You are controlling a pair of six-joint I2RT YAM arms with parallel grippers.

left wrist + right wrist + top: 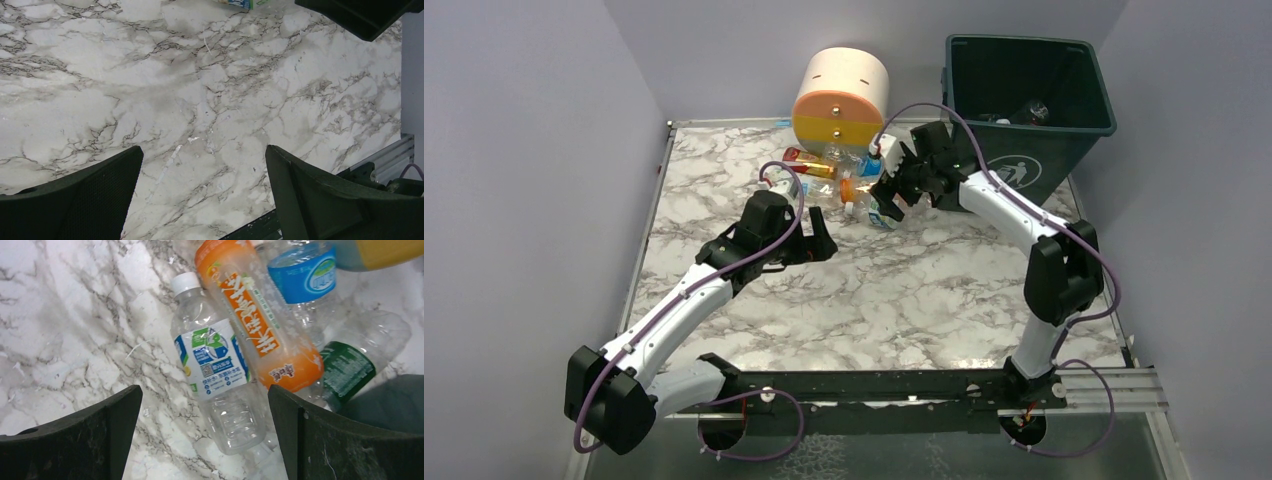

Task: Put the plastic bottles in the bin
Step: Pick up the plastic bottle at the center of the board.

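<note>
one or two clear bottles (pixel 1036 110) lie inside the tapered dark green bin (pixel 1004 80), just beyond the right gripper (pixel 203 390). its jaws stand spread above a clear white-capped bottle (pixel 220 370) and an orange bottle (pixel 260 320) lying side by side on the veined marble table (pixel 60 315). the left gripper (pixel 202 150) is spread too, over the marble.

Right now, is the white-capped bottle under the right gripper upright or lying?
Lying flat: the white-capped bottle shows its whole side against the table.
</note>
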